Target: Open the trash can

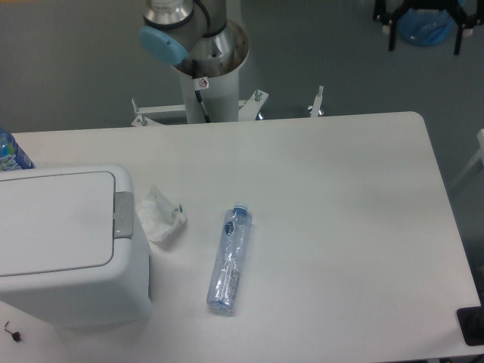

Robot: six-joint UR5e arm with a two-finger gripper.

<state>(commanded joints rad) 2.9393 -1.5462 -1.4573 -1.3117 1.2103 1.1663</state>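
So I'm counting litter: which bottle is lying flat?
The clear bottle beside the crumpled wrapper; the other, blue-labelled bottle peeks from behind the trash can.

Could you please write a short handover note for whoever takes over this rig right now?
Claw: at the top-right edge of the camera view, past the table's far edge, wide open and empty.
Trash can: at the table's left side, lid flat and closed, grey push tab on the edge facing the table's middle.
Nearby: a crumpled white wrapper lies right beside the tab; a clear plastic bottle lies on its side further right, apart from the can.
Done: nothing visible on the can.
Left: bring the claw to the tab, likely press it, and get the lid open.
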